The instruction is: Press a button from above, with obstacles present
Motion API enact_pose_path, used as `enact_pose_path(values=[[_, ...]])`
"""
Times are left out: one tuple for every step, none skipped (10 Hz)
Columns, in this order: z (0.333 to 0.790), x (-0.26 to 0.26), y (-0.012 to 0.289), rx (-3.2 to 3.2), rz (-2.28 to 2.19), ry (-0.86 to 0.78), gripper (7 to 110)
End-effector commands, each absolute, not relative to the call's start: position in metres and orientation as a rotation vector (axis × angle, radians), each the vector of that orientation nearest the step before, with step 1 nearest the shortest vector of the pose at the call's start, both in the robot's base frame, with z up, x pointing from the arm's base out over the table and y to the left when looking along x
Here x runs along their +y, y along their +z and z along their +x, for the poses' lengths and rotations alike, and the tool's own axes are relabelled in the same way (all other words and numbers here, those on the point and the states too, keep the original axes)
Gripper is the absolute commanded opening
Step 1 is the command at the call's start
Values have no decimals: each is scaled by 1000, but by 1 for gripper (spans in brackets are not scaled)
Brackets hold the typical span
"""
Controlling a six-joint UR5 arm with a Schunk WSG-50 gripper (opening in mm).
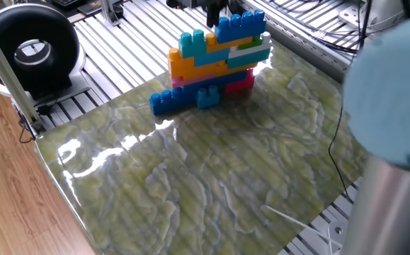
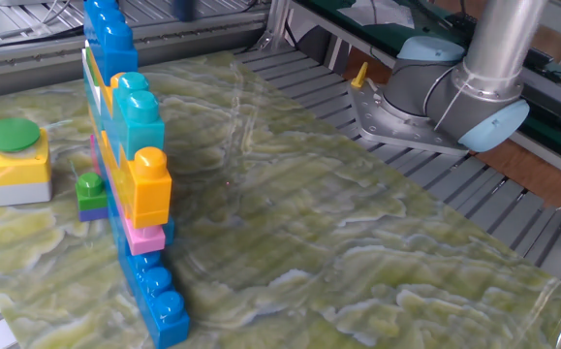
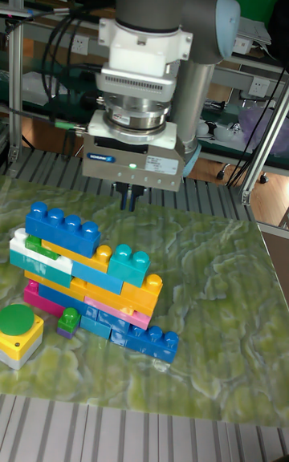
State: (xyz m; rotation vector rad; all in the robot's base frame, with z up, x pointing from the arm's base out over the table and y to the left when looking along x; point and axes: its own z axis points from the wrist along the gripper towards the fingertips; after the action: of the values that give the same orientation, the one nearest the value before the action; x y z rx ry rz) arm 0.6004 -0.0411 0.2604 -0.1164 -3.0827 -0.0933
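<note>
- i see the tool [image 3: 129,197] hanging above the counter [image 3: 217,285], its dark fingers pointing straight down from the grey body with the green light.
- in the tall fixed view the fingers read as two dark fingers with a narrow gap between them. in one fixed view only their lower tips show at the top edge [image 1: 212,10], too little to judge.
- nothing is held that i can see.
- the brick wall [image 3: 88,281] stands below the tool and toward the left of the tall fixed view; its top blue brick [image 3: 62,228] sits lower than the fingertips.
- wall layers as seen: blue on top, white and green under it, cyan and orange in the middle, pink low down, and a blue base row [image 3: 148,342] running out at the right end.
- the button [image 3: 19,322], a green disc on a yellow and grey box [image 3: 20,348], sits on the counter beyond the wall from the tool, at the lower left of the tall fixed view, well apart from the fingers.
- in the other fixed view the button [image 2: 11,136] is left of the wall [image 2: 130,184], with the wall between it and the open marbled surface.
- a small green-on-purple brick [image 3: 68,322] stands just beside the button box, between it and the wall foot.
- the arm's base [image 2: 435,92] is on the slatted frame off the counter edge.
</note>
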Motion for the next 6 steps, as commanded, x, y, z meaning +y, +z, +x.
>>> enact_pose_path(values=[[626, -64, 255, -3105, -67, -72, 7], [626, -61, 257, -3105, -65, -69, 7], [618, -60, 259, -3075, -101, -62, 7], [609, -63, 260, -3035, -191, -36, 7], [603, -64, 260, -3000, -302, -24, 7], [605, -65, 260, -3007, -322, -20, 7]])
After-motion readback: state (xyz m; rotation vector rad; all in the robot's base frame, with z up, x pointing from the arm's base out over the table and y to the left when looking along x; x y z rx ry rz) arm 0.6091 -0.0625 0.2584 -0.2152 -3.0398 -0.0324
